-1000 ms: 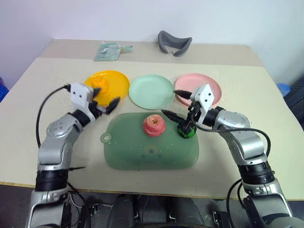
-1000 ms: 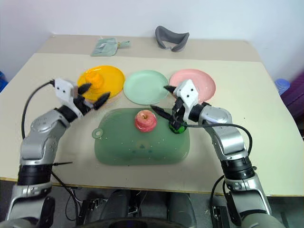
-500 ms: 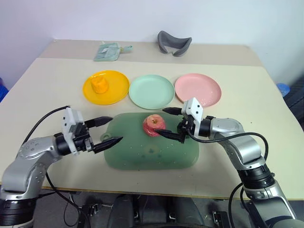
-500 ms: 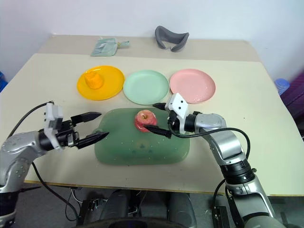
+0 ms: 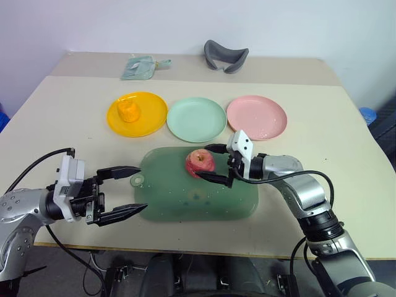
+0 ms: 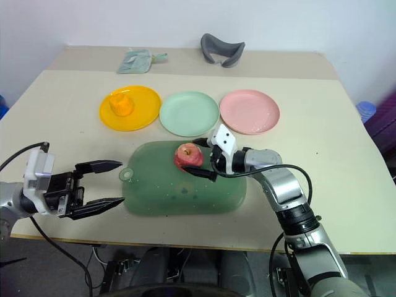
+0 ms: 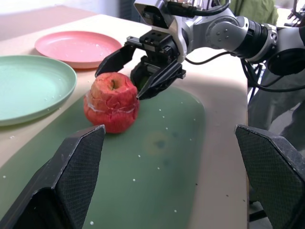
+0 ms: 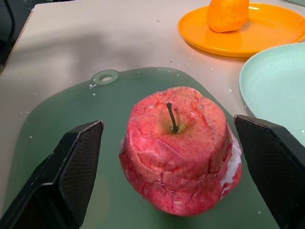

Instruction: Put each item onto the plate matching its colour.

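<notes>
The apple [image 8: 180, 150] looks cracked and matt, kinda foamy. Green mat [image 5: 185, 207] is smooth translucent plastic; the plates [image 5: 197, 119] are smooth, slightly glossy plastic.

Head stereo pair looks forward-down over the whole table [image 5: 346, 111] from above, both eyes sharing one scene, while each wrist cam sits low and close, facing the other across the mat [image 5: 185, 204], both catching the apple [image 8: 181, 148] and the left one also the right gripper [image 7: 143, 67].
</notes>
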`<move>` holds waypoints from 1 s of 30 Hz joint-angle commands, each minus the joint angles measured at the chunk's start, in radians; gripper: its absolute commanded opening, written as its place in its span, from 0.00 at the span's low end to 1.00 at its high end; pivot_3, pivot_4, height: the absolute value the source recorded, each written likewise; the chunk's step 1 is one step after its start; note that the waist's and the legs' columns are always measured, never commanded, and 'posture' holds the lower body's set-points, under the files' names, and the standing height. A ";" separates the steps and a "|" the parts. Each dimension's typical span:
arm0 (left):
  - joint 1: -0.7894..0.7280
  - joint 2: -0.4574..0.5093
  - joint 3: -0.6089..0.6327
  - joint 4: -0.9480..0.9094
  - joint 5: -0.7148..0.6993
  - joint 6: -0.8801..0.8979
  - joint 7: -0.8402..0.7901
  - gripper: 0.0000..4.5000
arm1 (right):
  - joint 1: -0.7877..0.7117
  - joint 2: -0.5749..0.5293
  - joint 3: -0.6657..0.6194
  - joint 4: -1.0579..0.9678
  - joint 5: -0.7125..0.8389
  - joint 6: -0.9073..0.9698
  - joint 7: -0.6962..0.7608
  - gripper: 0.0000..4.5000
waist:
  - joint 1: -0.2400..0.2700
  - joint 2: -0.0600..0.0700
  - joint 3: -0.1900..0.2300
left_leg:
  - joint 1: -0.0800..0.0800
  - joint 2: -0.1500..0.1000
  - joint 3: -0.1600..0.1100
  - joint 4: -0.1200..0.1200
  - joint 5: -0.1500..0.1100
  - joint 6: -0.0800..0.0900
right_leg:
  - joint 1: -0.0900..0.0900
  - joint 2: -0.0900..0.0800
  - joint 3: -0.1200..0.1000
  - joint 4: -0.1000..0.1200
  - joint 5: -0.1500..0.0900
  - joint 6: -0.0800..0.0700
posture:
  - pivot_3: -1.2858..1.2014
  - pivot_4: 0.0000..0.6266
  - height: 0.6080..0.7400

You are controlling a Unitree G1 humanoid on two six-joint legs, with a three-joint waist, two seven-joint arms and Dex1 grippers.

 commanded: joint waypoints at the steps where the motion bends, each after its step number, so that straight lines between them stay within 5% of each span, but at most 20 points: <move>1: 0.002 0.008 0.023 -0.039 0.001 -0.023 0.011 0.99 | -0.024 0.014 0.002 -0.003 -0.006 -0.023 -0.002 1.00 | 0.001 0.000 0.000 | 0.000 0.000 0.000 0.000 0.000 0.000 | 0.000 0.000 0.000 0.000 0.000 0.000 | 0.52 0.24 1.00; 8: 0.002 0.005 0.010 -0.038 0.013 -0.035 0.024 1.00 | -0.033 0.036 0.005 0.042 -0.043 -0.056 -0.025 0.46 | 0.000 0.000 0.000 | 0.000 0.000 0.000 0.000 0.000 0.000 | 0.000 0.000 0.000 0.000 0.000 0.000 | 0.52 0.24 1.00; 17: -0.035 -0.031 -0.035 -0.035 0.052 -0.053 0.091 1.00 | -0.188 0.040 -0.125 0.158 -0.028 -0.086 -0.108 0.46 | 0.001 0.001 0.001 | 0.000 0.000 0.000 0.000 0.000 0.000 | 0.000 0.000 0.000 0.000 0.000 0.000 | 0.52 0.24 1.00; 30: -0.116 -0.065 -0.140 0.007 0.167 -0.072 0.202 1.00 | -0.509 -0.043 -0.244 0.979 -0.149 -0.406 -0.160 0.46 | -0.007 0.004 0.003 | 0.000 0.000 0.004 -0.001 0.000 0.000 | 0.000 0.000 0.000 0.000 0.000 0.000 | 0.52 0.24 1.00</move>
